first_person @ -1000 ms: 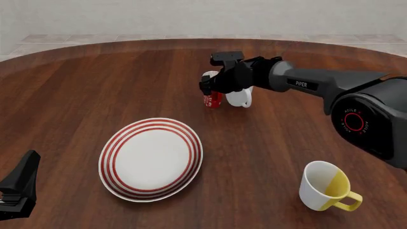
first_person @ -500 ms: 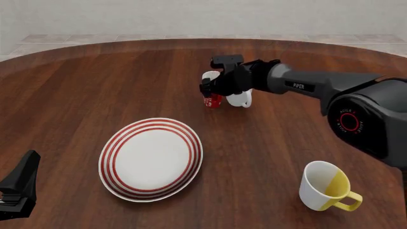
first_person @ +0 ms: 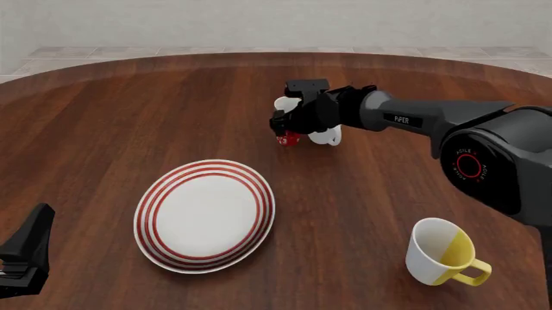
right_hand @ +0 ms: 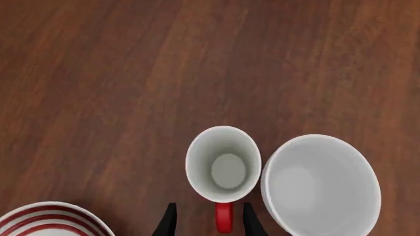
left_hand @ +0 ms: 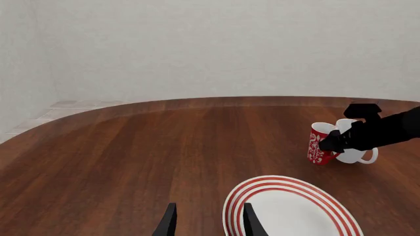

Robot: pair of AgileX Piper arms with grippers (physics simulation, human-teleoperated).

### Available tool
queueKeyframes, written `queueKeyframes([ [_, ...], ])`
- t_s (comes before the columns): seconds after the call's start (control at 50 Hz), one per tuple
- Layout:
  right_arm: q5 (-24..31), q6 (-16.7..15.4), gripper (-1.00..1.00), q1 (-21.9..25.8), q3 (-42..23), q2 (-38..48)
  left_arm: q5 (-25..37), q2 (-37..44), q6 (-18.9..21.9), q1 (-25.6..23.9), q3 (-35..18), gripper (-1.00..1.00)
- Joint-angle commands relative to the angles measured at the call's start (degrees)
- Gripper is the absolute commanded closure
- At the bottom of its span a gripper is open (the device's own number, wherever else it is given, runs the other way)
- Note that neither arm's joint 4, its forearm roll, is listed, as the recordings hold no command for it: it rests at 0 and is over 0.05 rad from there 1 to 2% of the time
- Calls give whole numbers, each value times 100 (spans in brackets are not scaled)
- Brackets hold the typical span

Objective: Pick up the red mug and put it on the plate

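Red mug (left_hand: pixel 320 146) white-patterned; white plate (first_person: pixel 205 215) red-ringed.

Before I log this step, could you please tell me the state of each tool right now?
Left tool: open, holding nothing, near the plate.
Right tool: open, fingers either side of the red mug handle, not yet gripping.

red mug (first_person: pixel 288 137) upright, plate (first_person: pixel 205 215) near

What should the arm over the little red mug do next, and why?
Probably close the right gripper on the red mug's handle. Its fingers stand apart on either side of that handle, not gripping, and the red mug sits beside the white mug, away from the plate.
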Motion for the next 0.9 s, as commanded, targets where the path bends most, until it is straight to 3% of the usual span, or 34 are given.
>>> queueKeyframes([
  [0.02,-44,-4,-100,-18,44,9,0,1,0,0,0,-100],
  [0.18,-10,-4,-100,-34,27,-3,0,0,-1,1,0,-100],
  [0.2,-7,40,100,-25,25,5,0,0,0,1,0,-100],
  [0.9,75,-317,100,188,-36,-262,0,0,1,0,0,-100],
])
